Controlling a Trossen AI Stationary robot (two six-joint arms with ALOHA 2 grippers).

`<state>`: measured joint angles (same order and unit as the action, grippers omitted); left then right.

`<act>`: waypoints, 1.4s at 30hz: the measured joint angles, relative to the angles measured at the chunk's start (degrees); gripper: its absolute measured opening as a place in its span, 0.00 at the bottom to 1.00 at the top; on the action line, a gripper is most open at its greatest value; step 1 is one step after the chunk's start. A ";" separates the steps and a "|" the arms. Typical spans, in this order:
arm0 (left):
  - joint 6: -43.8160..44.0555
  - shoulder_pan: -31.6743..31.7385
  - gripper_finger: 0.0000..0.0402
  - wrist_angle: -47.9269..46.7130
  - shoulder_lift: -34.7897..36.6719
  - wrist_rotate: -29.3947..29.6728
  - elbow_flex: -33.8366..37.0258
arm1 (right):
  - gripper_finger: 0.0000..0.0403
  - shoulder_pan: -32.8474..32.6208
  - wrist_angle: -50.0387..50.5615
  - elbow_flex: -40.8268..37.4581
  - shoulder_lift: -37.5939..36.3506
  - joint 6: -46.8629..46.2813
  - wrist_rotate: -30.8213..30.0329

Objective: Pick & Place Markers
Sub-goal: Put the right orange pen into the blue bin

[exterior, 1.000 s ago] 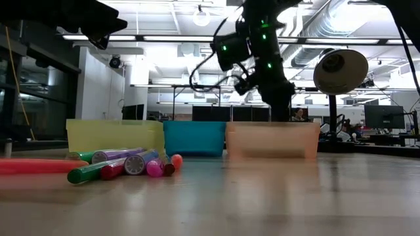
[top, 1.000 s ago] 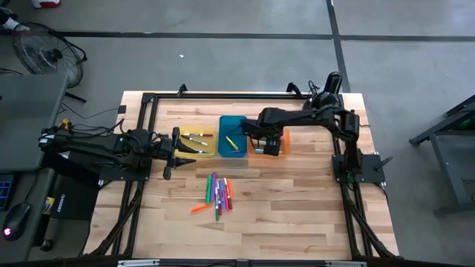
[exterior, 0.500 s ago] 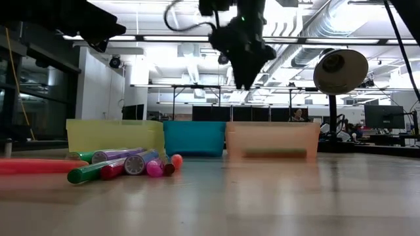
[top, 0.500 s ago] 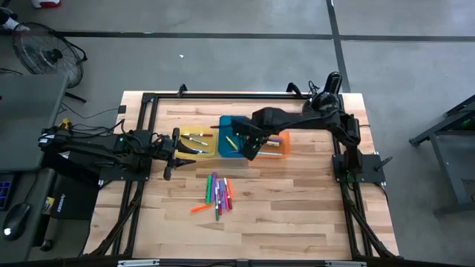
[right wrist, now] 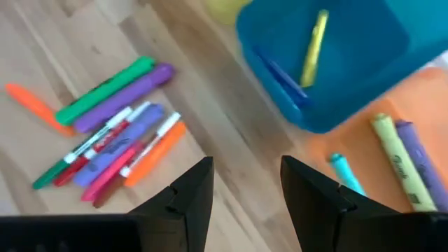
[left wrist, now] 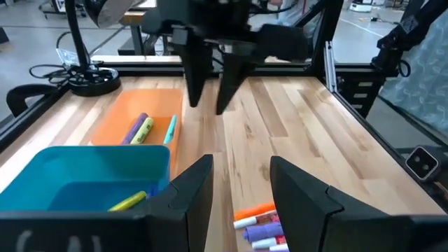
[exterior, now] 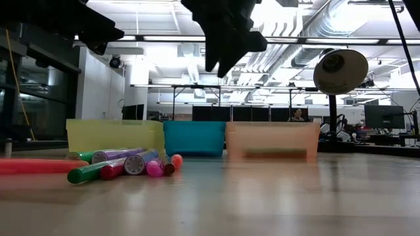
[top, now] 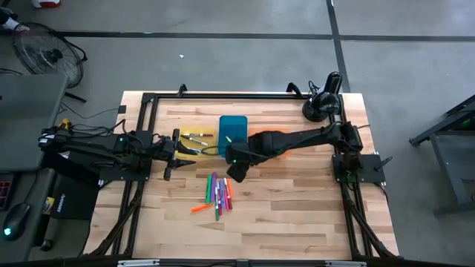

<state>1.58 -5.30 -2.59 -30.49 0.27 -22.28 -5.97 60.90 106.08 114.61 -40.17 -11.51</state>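
Observation:
Several markers (top: 217, 194) in mixed colours lie flat in a loose pile on the wooden table, seen too in the low view (exterior: 125, 164) and the right wrist view (right wrist: 112, 150). My right gripper (top: 234, 169) hangs open and empty above the table, between the blue tray's near edge and the pile; its fingers point down (left wrist: 210, 77). My left gripper (top: 184, 150) waits open by the yellow tray. One yellow marker (right wrist: 311, 49) lies in the blue tray. Yellow-green, purple and teal markers (right wrist: 395, 157) lie in the orange tray.
Three trays stand in a row on the far half of the table: yellow (top: 194, 141), blue (top: 232, 127) and orange (exterior: 272, 139), which the right arm mostly covers in the high view. A black frame (top: 148, 100) runs around the table. Bare wood lies near and right of the pile.
My right gripper has risen from over the orange tray and swung toward the table's left and near edge, past the blue tray's near edge toward the marker pile. The left arm and the pile have kept still.

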 joint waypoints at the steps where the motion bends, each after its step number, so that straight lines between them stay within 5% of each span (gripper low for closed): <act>1: 0.04 0.00 0.34 -0.26 0.01 -0.10 0.00 | 0.38 -0.55 -0.90 0.00 0.43 -0.34 -0.21; 17: 0.09 0.02 0.34 -0.59 -0.02 -0.99 -0.09 | 0.38 -4.41 -11.21 -0.11 13.98 -11.06 4.26; 42: 0.46 0.02 0.34 -0.55 -0.02 -0.76 -0.07 | 0.38 -8.50 -15.54 0.00 16.36 -16.49 -4.65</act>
<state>2.04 -5.28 -3.14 -30.52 -0.49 -22.35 -14.47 45.36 106.08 130.96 -56.66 -16.16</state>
